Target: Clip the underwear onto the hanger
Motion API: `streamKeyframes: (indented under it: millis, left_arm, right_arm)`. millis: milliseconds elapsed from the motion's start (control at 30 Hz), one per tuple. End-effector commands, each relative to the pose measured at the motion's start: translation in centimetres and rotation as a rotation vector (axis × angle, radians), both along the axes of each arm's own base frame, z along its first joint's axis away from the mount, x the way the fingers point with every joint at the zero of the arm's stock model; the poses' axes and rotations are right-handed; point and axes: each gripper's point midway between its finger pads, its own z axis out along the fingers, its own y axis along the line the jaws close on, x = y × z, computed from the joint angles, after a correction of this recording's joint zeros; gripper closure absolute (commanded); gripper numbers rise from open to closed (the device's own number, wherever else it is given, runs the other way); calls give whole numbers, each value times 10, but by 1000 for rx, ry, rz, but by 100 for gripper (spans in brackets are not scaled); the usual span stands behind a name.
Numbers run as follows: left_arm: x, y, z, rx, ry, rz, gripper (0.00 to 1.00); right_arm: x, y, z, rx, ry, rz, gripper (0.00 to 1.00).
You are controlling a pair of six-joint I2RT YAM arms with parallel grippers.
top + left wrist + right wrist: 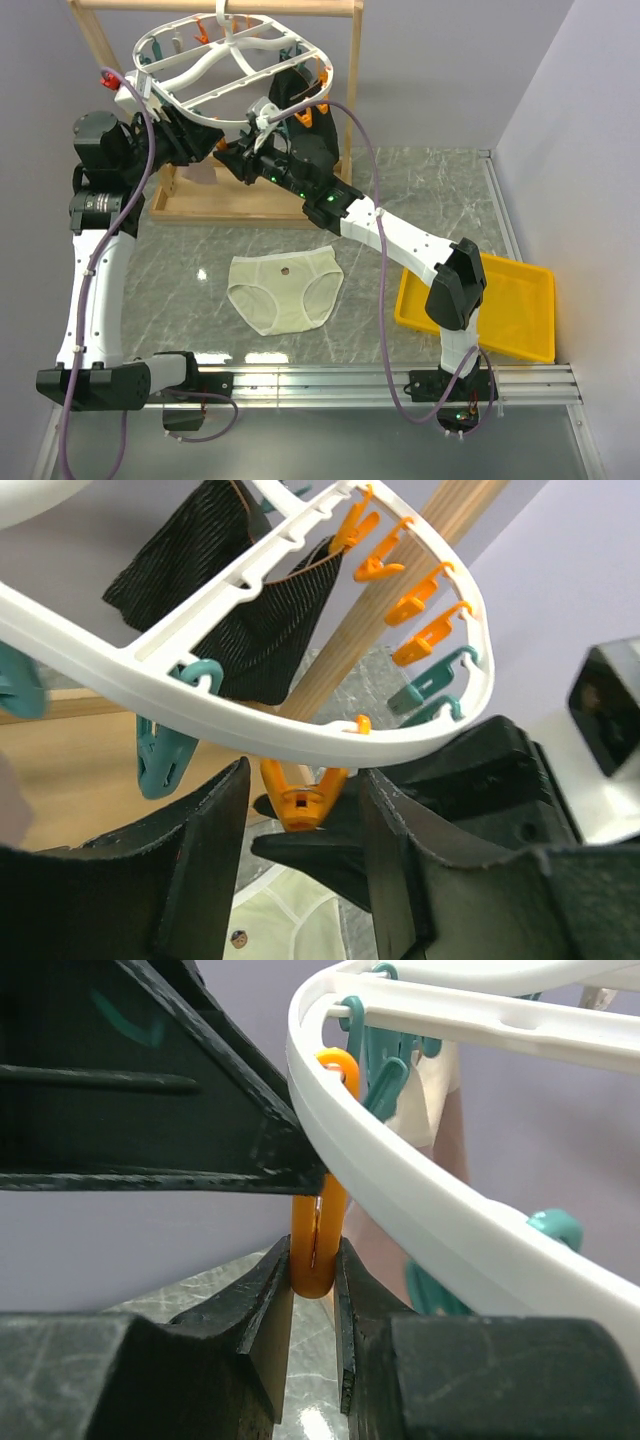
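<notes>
- The underwear [285, 290] lies spread flat on the table [420, 180], just ahead of the arm bases. Neither gripper touches it and no clip is on it.
- Judgement: the clipping itself has not begun. The garment has yet to be lifted, brought up to a clip and released there. Work at this moment is confined to one clip.
- A yellow tray [520, 300] sits at the right of the table, apart from the work.
- Both arms reach up and away to the near rim of the hanger [400, 1180], well above the garment.
- The right gripper [316, 1260] is clamped on an orange clip [318, 1220] that hangs from that rim. Both fingers press the clip's lower end from either side.
- The left gripper [305, 780] stands with its jaws apart, one finger either side of the same clip. The left wrist view shows a gap on both sides, so no contact is confirmed.
- Whether the clip's mouth is sprung open cannot be told from these views.
- A black garment [250, 610] is already hung further along the frame.
- The wooden rack [240, 200] carrying the hanger stands at the far end of the table.
</notes>
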Motion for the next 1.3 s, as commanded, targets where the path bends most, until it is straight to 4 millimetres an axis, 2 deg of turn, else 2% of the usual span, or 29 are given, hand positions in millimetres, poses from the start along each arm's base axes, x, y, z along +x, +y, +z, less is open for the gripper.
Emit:
streamKeyframes:
  millis: [0, 67, 100, 200, 500, 600, 800, 900, 933, 1067, 1100, 1167, 1233, 1267]
  left_arm:
    - [3, 6, 21, 31, -81, 41, 48]
    - [6, 7, 19, 38, -78, 50, 45]
    - [4, -1, 20, 41, -80, 30, 44]
    - [6, -3, 17, 36, -75, 24, 43]
    - [11, -4, 28, 10, -110, 29, 54]
    - [13, -3, 27, 10, -107, 35, 65]
    - [9, -4, 29, 5, -119, 24, 97]
    - [8, -4, 29, 9, -125, 21, 100]
    - [8, -5, 29, 11, -125, 20, 100]
    - [9, -4, 28, 17, -122, 21, 100]
    - [8, -4, 28, 17, -125, 24, 100]
    - [9, -4, 27, 17, -122, 23, 100]
    - [7, -5, 27, 19, -122, 20, 100]
    - [7, -4, 27, 22, -123, 20, 100]
  right_arm:
    - [-22, -4, 46, 78, -63, 52, 100]
    - [-22, -3, 46, 77, -60, 56, 100]
    - [-23, -3, 46, 79, -59, 58, 100]
    - [-23, -3, 45, 76, -59, 62, 100]
    - [-26, -2, 41, 68, -53, 75, 100]
    - [-28, -2, 37, 59, -50, 80, 100]
    - [-29, -2, 33, 52, -42, 87, 100]
    - [-29, -4, 32, 51, -39, 80, 87]
    - [-29, -4, 31, 47, -35, 80, 73]
    - [-34, -11, 30, 30, -28, 83, 52]
    - [-37, -11, 17, 6, -10, 89, 51]
    - [-42, -17, 8, -20, -11, 98, 50]
    - [-52, -26, -9, -58, 0, 115, 49]
    - [-57, -33, -6, -58, -8, 114, 47]
